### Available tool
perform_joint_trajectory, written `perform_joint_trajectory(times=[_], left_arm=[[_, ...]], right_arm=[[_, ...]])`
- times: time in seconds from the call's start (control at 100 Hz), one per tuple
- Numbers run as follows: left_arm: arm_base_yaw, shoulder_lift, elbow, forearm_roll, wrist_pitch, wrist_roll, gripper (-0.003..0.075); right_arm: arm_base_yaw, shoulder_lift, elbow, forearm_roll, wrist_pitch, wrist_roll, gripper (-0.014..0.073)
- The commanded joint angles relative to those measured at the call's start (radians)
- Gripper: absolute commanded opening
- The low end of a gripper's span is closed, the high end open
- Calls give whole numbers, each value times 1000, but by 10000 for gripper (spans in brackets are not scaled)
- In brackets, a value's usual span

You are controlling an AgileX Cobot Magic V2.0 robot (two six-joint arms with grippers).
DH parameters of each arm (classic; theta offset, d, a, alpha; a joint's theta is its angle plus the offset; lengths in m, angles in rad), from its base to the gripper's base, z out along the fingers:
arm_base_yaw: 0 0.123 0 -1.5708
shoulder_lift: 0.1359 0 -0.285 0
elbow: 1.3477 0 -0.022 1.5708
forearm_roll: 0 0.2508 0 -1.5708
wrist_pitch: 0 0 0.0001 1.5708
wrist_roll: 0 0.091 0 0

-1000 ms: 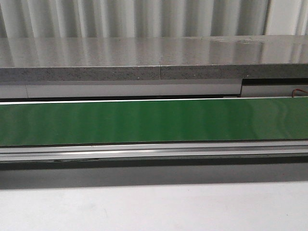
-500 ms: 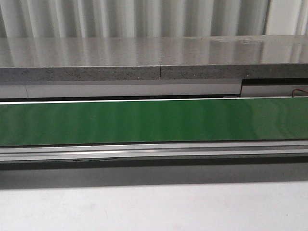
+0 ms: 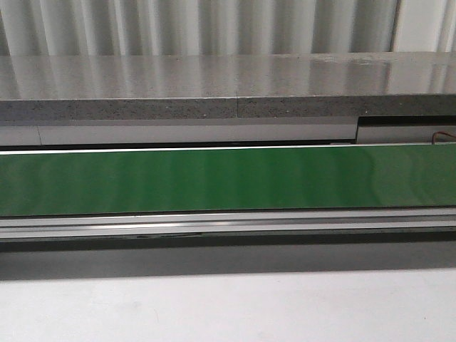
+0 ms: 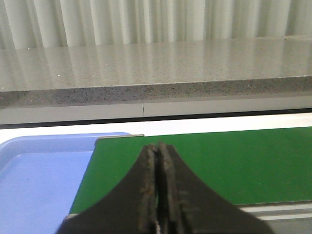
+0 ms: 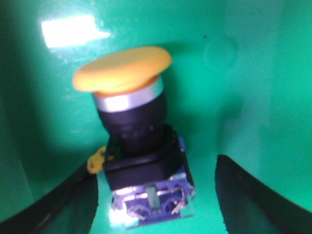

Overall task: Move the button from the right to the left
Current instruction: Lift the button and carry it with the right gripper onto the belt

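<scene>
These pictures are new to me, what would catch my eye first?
The button fills the right wrist view: a yellow-orange cap on a black collar, lying tilted on a green surface between the open fingers of the right gripper. In the front view, a long green belt runs across below a grey speckled counter. The left gripper is shut beside a blue tray.

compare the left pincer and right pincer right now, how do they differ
The left pincer is shut with nothing between its fingers; the right pincer is open, straddling the button. The left hangs above a green belt beside a blue tray; the right sits low inside a green bin. Both have dark fingers.
</scene>
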Motion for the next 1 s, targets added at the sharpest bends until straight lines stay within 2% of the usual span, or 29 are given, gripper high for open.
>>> perform_joint_trajectory(times=[0.0,0.13,0.22,0.39,0.59,0.99], left_arm=[[0,-32,39,-5,-77,-7,-20],[0,-32,39,-5,-77,-7,-20],[0,-32,39,-5,-77,-7,-20],[0,-32,39,-5,-77,-7,-20],[0,-32,39,-5,-77,-7,-20],[0,-32,39,-5,-77,-7,-20]], right_arm=[[-8,-46,-32,-8,-11,-11,469],[-8,-46,-32,-8,-18,-11,297],[-8,-46,-32,-10,-32,-11,246],[-8,-46,-32,-10,-59,-11,246],[-8,-59,-69,-7,39,-11,246],[14,-242,-80,87,85,51,246]])
